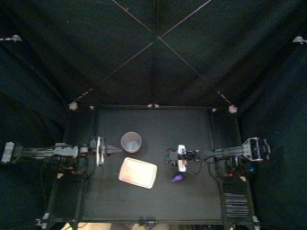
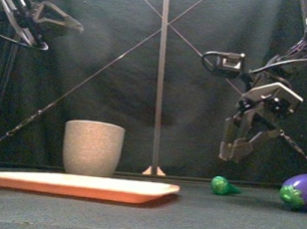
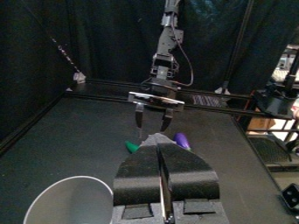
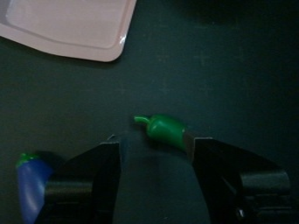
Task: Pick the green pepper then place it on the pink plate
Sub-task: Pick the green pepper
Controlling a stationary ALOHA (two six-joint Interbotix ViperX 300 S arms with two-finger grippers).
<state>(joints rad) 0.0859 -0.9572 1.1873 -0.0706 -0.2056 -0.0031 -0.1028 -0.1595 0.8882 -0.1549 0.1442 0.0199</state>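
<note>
Worktop [image 1: 120,208], 4 items:
- Tray [image 1: 140,172] lies flat at about mid-depth, just left of centre.
- Cup [image 1: 131,140] stands upright behind the tray, toward the back edge, apart from it.
- Pepper [image 2: 223,186] lies on the worktop right of the tray, clear of its rim.
- Eggplant toy [image 1: 179,179] sits near the pepper, closer to the front edge.

Right gripper [image 2: 238,150] hangs above the pepper. Left gripper [image 3: 160,142] is raised by the left edge.

This is a robot lab booth: black curtains [image 1: 72,54] surround a small black table [image 1: 156,202], the left arm [image 1: 48,151] and the right arm [image 1: 234,154] reach in, and a toy green pepper [image 2: 222,185] lies on it.
</note>
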